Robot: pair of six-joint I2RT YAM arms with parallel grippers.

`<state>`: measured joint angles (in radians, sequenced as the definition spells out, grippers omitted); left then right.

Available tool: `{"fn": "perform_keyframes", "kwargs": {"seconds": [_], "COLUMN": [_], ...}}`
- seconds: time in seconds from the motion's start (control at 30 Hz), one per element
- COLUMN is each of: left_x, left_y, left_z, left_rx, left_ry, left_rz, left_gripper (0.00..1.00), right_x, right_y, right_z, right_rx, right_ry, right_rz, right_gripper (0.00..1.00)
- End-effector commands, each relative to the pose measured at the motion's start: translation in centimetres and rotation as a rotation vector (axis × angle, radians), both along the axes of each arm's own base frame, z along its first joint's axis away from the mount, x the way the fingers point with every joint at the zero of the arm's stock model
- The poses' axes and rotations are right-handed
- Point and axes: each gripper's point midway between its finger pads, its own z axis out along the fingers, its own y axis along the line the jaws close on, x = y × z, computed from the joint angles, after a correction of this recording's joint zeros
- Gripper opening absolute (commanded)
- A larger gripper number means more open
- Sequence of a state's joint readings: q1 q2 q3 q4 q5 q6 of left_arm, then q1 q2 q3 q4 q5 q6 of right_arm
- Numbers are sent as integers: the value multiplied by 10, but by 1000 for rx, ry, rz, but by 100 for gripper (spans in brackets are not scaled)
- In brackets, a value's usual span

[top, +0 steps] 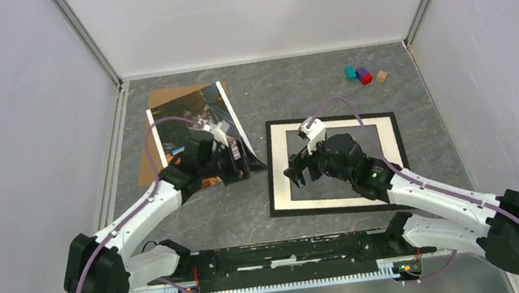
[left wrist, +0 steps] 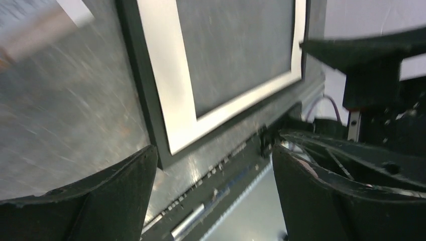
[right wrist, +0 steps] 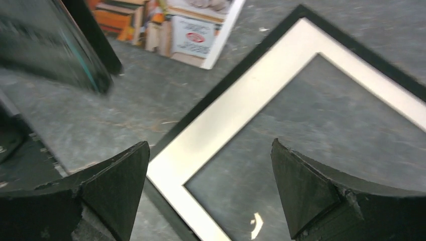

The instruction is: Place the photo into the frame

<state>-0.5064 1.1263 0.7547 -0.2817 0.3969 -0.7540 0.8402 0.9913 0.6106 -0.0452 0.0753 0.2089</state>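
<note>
Though poised at right edge of photo [top: 190, 121], found left tool [left wrist: 213, 155] spread, empty; found right tool [right wrist: 210, 146] likewise over left side of frame [left wrist: 138, 75], likely to steady it.

The photo [top: 179, 135] is dark blue and black with a pale grey patch, orange-brown near one corner, and a white border. The frame [top: 273, 182] is black and the mat [top: 365, 121] white. The board [top: 168, 96] is plain brown. The table [top: 294, 90] is mottled grey. The blocks are teal [top: 350, 72], purple and red [top: 363, 75], and tan [top: 382, 76].
</note>
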Motion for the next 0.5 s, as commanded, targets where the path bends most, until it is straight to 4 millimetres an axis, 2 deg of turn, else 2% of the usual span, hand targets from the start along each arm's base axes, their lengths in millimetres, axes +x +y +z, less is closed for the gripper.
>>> {"fn": "perform_keyframes", "kwargs": {"seconds": [0.0,0.07,0.13,0.23,0.33,0.47], "left_x": [-32,-32,-34,-39,-40,-41], "left_y": [-31,-25,-20,-17,-14,-8], "left_z": [-7,-21,-35,-51,-54,-56], "left_rx": [-183,-150,-116,-88,-76,-42], "left_ry": [117,135,159,207,202,189], "left_rz": [-81,-41,-24,-27,-19,-6], "left_gripper": [88,89,90,91,92,96], "right_x": [-27,-43,-60,-71,-80,-84], "right_y": [34,42,51,54,58,62], "right_z": [-3,-20,-33,-53,-62,-81], "right_rx": [172,192,238,263,302,312], "right_ry": [136,221,298,378,424,473], "right_rz": [165,247,320,337,369,381], "right_gripper": [95,89,78,69,62,60]}}
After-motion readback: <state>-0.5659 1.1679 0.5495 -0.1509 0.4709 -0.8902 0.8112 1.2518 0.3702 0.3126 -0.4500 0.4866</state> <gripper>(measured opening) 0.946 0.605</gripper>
